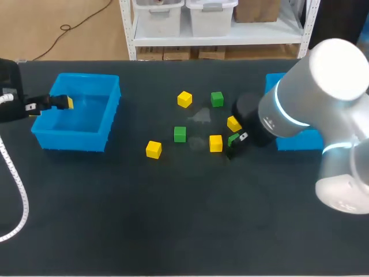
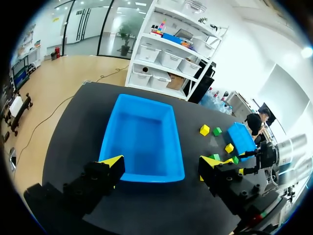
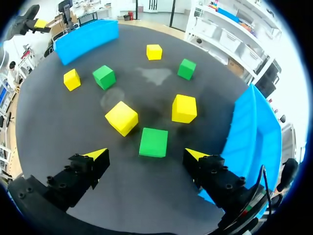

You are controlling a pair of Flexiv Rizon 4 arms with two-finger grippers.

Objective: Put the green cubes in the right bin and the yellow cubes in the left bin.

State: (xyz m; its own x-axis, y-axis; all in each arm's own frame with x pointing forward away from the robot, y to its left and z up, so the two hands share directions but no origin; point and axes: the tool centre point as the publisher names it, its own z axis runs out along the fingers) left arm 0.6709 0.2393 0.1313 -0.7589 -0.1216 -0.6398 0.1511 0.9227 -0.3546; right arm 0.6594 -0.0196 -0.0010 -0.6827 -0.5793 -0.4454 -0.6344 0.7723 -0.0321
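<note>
My right gripper [image 3: 145,155] stands open just above the table, with a green cube [image 3: 153,142] lying between and just ahead of its fingers, untouched. That green cube [image 1: 233,138] lies under the right gripper [image 1: 235,143] in the head view. Close by are two yellow cubes [image 3: 121,118] [image 3: 184,108]. Farther out lie two green cubes [image 1: 180,134] [image 1: 217,99] and two yellow cubes [image 1: 184,99] [image 1: 153,149]. My left gripper [image 2: 161,162] hangs open and empty over the near rim of the left bin [image 2: 142,132], which holds nothing.
The right bin [image 1: 274,82] is mostly hidden behind my right arm in the head view. In the right wrist view the right bin [image 3: 254,132] stands close beside the gripper. A pale smudge [image 1: 202,116] marks the mat among the cubes.
</note>
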